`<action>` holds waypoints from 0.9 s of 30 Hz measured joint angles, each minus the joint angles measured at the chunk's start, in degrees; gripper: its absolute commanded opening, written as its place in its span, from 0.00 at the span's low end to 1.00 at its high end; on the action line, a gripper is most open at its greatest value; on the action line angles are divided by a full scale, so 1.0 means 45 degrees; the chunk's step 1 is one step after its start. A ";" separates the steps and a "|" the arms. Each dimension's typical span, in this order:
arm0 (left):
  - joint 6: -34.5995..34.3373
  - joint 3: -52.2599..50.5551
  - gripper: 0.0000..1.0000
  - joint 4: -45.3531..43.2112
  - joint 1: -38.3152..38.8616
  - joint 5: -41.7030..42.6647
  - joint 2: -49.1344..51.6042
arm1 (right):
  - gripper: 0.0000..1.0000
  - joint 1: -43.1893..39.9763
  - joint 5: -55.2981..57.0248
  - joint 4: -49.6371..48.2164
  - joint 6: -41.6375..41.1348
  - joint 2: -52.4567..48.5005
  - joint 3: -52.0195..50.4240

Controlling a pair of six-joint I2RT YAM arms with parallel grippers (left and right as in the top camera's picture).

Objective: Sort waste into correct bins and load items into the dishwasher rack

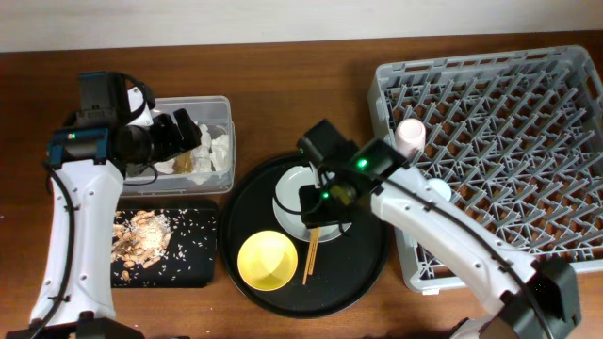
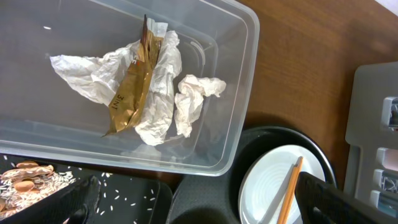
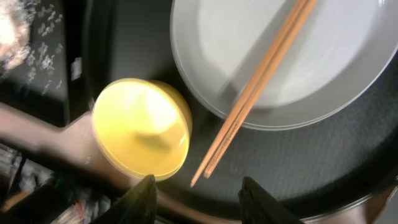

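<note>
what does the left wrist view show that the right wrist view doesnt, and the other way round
Only the left wrist: the clear tub holding the crumpled napkin and the brown-gold wrapper, plus an edge of the grey rack. Only the right wrist: the yellow bowl. Both: the plate with the chopsticks lying across it, on the round black tray.

Looks like a robotics lab bench: wooden table (image 1: 283,66), dishwasher rack (image 1: 509,122), clear waste tub (image 1: 230,141)
</note>
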State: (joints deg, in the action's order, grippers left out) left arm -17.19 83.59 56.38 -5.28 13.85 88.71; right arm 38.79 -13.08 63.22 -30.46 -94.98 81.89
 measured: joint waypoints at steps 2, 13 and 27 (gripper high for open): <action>0.0000 0.0000 0.99 0.0000 -0.0005 0.0010 0.0000 | 0.39 0.0180 0.0675 -0.1404 -0.1088 -0.0044 -0.1122; 0.0000 0.0000 0.99 -0.0005 0.0000 0.0000 0.0000 | 0.16 0.0175 0.2977 -0.5124 -0.3682 -0.0515 -0.4167; 0.0000 0.0000 0.99 0.0000 0.0000 0.0000 0.0000 | 0.22 0.0175 0.3002 -0.5639 -0.4235 -0.1438 -0.4167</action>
State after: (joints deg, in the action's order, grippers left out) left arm -17.19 83.59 56.38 -5.28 13.85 88.71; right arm 39.57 0.43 37.85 -49.52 -101.45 63.13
